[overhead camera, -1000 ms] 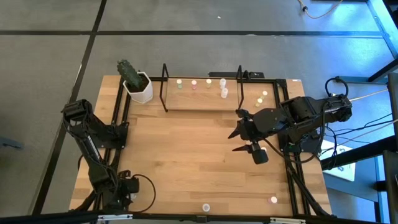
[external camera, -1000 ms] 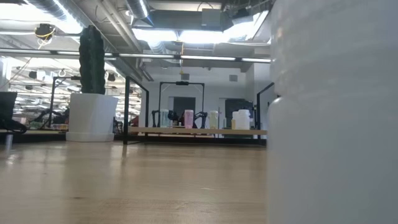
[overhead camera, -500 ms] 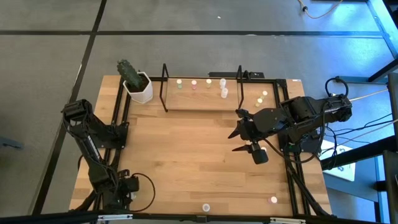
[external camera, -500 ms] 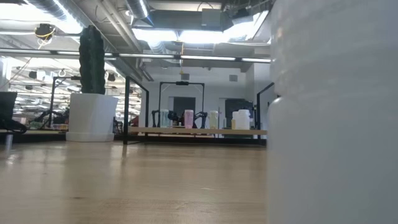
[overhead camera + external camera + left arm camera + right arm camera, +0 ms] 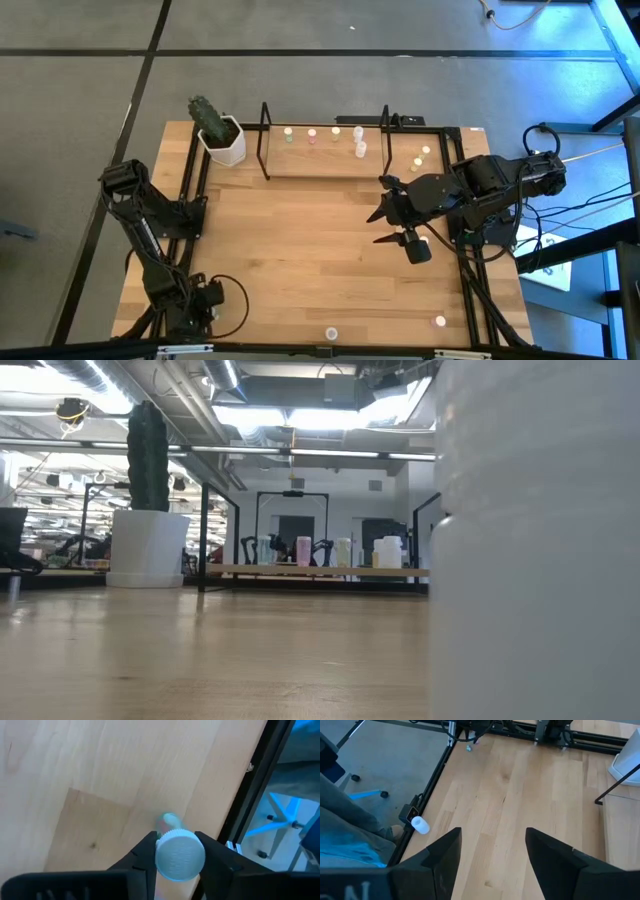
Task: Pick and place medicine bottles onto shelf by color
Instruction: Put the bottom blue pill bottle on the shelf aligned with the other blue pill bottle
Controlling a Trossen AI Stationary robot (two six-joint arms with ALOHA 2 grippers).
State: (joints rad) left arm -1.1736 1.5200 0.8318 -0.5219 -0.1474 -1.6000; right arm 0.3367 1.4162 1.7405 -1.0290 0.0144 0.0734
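My left gripper (image 5: pixel 205 298) (image 5: pixel 176 839) stands at the table's near left corner, pointing steeply down, shut on a small whitish medicine bottle (image 5: pixel 179 854) with a pale ribbed top. My right gripper (image 5: pixel 388 225) (image 5: pixel 492 855) hangs open and holds nothing, high over the table's right half. The black wire shelf (image 5: pixel 325 152) (image 5: pixel 320 571) stands at the far edge with several bottles (image 5: pixel 336 132) upright on its wooden floor. Loose bottles rest on the table: two (image 5: pixel 421 156) right of the shelf, a white one (image 5: pixel 331 333) (image 5: pixel 421 825) at the near edge, and a pink-topped one (image 5: pixel 439 321) near right. My left gripper pinches the bottle's ribbed top (image 5: pixel 161 856) between its two fingers, one on each side. The fingers come from above, slanting down. The bottle's lower end (image 5: pixel 169 819) points toward the table; I cannot tell whether it rests there.
A cactus in a white pot (image 5: pixel 222 138) (image 5: pixel 148 545) stands left of the shelf. Black rails (image 5: pixel 192 190) run along the table's sides; one (image 5: pixel 252 795) lies close beside my left gripper. The low view's right side is filled by a whitish bottle (image 5: pixel 540 540) close to the camera.
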